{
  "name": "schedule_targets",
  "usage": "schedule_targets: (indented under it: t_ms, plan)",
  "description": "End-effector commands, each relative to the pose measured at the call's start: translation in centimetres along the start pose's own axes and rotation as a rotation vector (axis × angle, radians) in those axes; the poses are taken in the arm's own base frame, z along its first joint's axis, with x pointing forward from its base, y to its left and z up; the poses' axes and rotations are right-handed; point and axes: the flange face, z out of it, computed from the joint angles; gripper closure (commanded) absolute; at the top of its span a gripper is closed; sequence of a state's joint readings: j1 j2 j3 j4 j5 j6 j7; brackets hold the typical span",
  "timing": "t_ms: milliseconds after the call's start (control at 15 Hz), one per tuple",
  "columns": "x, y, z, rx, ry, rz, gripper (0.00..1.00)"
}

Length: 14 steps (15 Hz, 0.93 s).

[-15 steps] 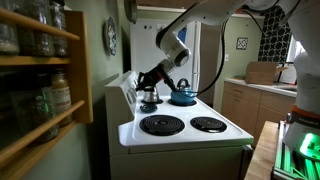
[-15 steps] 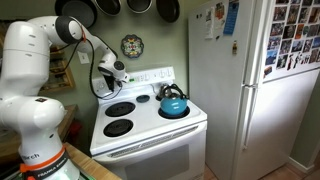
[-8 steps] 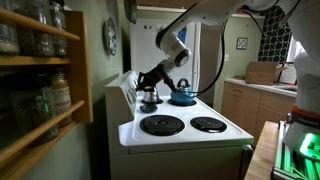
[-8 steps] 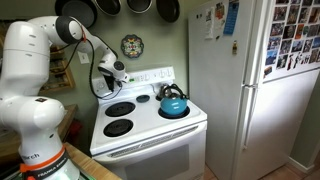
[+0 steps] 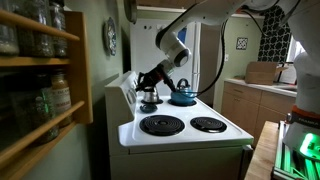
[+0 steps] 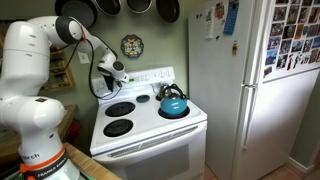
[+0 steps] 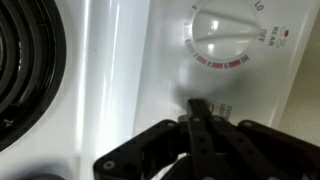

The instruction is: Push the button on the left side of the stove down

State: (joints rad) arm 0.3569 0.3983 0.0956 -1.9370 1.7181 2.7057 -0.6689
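A: Where is the stove being shown, and where is the pincer being held?

B: The stove (image 6: 150,128) is being shown in both exterior views, standing beside the refrigerator (image 6: 250,80) with a blue kettle (image 6: 172,103) sitting at the back. The pincer (image 7: 199,108) is being held at the slanted control panel (image 7: 120,60) on the stove's left side. It is just below a round dial (image 7: 228,35), with a coil burner (image 7: 20,60) lying off to one side.

A: How is the pincer being kept?

B: Its fingers are being kept drawn together into a narrow tip. Nothing is being gripped, and the tip is apparently being used as a poker.

A: Is the button being pushed down?

B: That cannot be told. In the wrist view the tip is being shown at, or touching, the panel surface. The button itself is either being hidden by the fingers or is too small to be made out.

A: How far along is the task being judged, then?

B: The approach is being judged as done, since the tip is being presented right at the panel. The press itself is being judged as under way at most. What is being left is a firm push until the button is visibly down.
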Motion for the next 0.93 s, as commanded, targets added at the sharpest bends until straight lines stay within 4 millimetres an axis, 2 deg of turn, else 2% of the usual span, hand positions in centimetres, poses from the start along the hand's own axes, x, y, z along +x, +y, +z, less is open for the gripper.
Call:
schedule_targets:
  t_ms: [0,400,867]
  plan:
    - [-1.2,-2.2,0.2,0.033,0.007,0.007,1.0]
    - [-1.9,-4.0,-0.3,0.034,0.023,-0.018,1.0]
    - [-1.6,-4.8,0.8,0.05,0.005,0.003,1.0]
